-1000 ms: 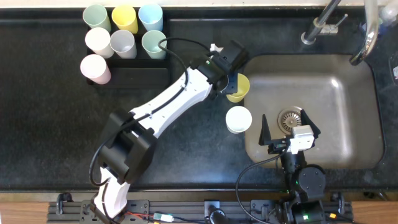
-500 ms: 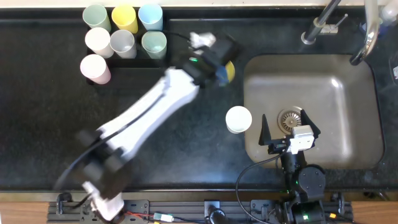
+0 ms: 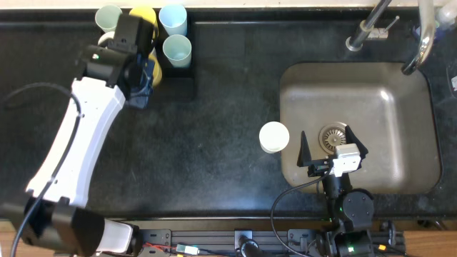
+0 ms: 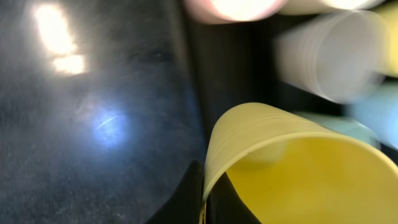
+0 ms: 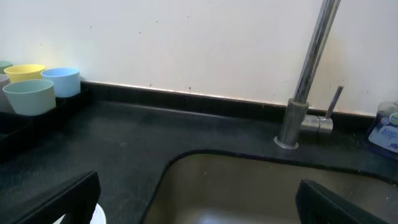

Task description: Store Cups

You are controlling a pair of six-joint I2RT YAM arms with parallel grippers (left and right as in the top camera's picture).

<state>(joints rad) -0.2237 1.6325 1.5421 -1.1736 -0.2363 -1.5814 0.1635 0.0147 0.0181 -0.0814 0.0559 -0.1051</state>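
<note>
My left gripper is shut on the rim of a yellow cup and hangs over the black cup rack at the counter's back left. In the left wrist view the yellow cup is pinched between my fingers, with blurred pale cups beyond it. The rack holds a light green cup, another yellow cup, a blue cup and a teal cup. A white cup stands at the sink's left edge. My right gripper is open over the sink, holding nothing.
The steel sink takes up the right side, with its drain by my right gripper. A faucet rises behind it and a soap bottle stands at the far right. Dark counter lies between rack and sink.
My left arm swung left from the sink's edge to above the rack, carrying the yellow cup. The white cup and my right arm have stayed put.
</note>
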